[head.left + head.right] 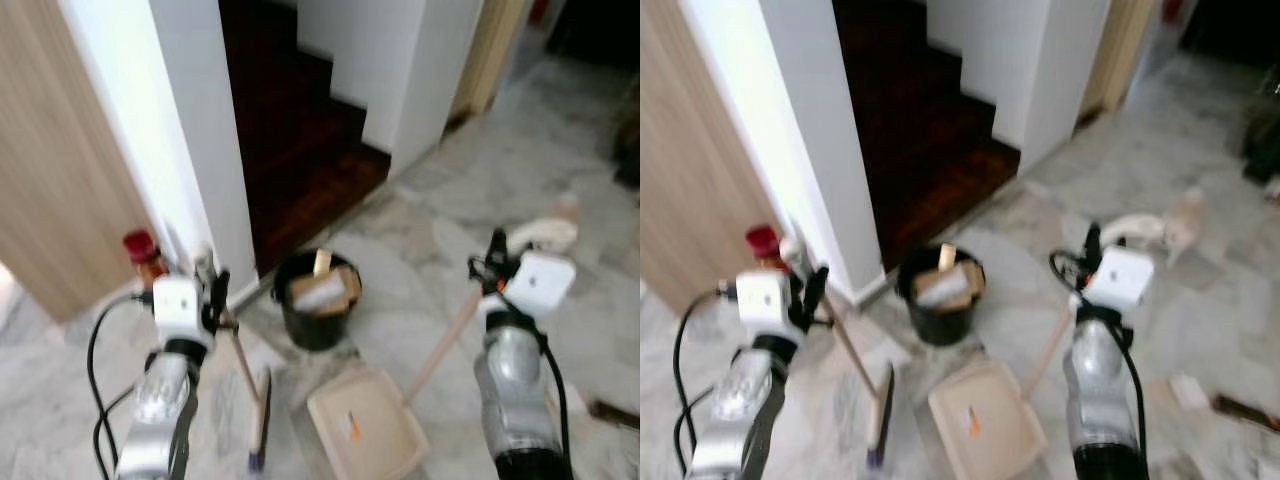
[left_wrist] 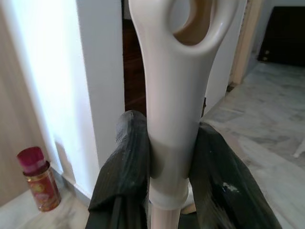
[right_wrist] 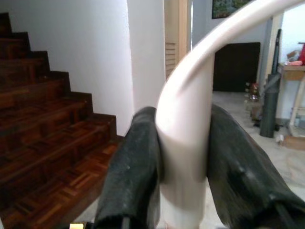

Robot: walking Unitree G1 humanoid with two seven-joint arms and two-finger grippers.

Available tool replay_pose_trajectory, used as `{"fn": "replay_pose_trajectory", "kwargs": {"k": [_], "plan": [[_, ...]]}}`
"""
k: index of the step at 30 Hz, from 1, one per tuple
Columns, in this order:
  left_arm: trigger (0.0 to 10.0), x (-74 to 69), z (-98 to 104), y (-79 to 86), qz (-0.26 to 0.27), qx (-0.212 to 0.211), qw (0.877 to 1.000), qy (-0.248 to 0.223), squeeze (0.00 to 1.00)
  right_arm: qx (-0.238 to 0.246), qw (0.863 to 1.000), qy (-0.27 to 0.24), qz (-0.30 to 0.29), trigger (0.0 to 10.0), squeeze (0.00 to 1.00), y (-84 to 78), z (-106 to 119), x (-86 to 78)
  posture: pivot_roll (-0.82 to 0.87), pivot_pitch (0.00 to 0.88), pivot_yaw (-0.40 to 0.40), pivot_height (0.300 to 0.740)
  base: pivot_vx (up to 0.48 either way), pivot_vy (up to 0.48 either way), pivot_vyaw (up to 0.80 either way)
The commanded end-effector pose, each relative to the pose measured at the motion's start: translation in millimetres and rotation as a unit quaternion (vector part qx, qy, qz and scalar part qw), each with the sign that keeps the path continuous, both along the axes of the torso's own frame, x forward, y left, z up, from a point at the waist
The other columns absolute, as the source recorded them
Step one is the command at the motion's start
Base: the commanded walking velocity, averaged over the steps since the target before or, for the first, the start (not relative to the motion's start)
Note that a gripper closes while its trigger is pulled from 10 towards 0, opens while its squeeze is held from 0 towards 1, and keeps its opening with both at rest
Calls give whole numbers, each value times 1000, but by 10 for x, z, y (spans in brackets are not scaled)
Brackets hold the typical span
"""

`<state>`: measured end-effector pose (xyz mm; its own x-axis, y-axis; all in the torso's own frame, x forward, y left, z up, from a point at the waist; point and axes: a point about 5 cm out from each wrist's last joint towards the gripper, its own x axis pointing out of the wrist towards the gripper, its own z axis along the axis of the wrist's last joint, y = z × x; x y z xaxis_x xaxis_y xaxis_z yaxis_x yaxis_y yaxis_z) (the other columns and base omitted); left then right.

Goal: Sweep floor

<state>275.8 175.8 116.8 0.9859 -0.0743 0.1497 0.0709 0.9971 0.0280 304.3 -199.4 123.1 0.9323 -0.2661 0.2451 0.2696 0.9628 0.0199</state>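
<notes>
The left tool (image 2: pixel 174 157) clamps the broom (image 1: pixel 256 405) handle; its brush head sits on the floor below and ahead. The right tool (image 3: pixel 183 152) grips the dustpan (image 1: pixel 368 425) handle, which slants down-left to the pan just beside the brush. Beyond stands a bin (image 1: pixel 318 298).

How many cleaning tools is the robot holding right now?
2. The left gripper is shut on the broom, whose head rests on the marble floor. The right gripper is shut on the dustpan, lying beside the black bucket.
</notes>
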Motion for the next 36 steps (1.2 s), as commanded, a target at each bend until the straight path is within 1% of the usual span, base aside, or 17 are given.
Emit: {"fn": "replay_pose_trajectory", "kwargs": {"k": [1,8,14,27,33,36], "plan": [[10000,20,48,-10,2,4,1000,-11,0,0,1000,-21,-1,10000,0,-11,89,25,41,44,-27,740,0,0,0],[10000,35,47,-23,4,2,1000,-12,0,0,1000,-17,-1,10000,0,-23,82,38,41,50,-33,740,0,0,0],[10000,47,46,-33,4,-2,1000,-13,0,8,1000,-1,-6,10000,0,-35,56,73,40,54,-34,740,0,0,0],[10000,64,64,-40,-4,-5,1000,-15,0,11,1000,5,-1,10000,0,-11,44,90,39,69,-29,740,0,0,-800],[10000,82,72,-78,-10,1,1000,-17,0,10,1000,9,-8,10000,0,-35,29,93,32,66,-30,740,0,0,-800],[10000,89,73,-91,-11,-4,1000,-17,0,9,1000,12,-9,10000,0,-44,13,93,29,60,-35,740,0,0,-800]]}}
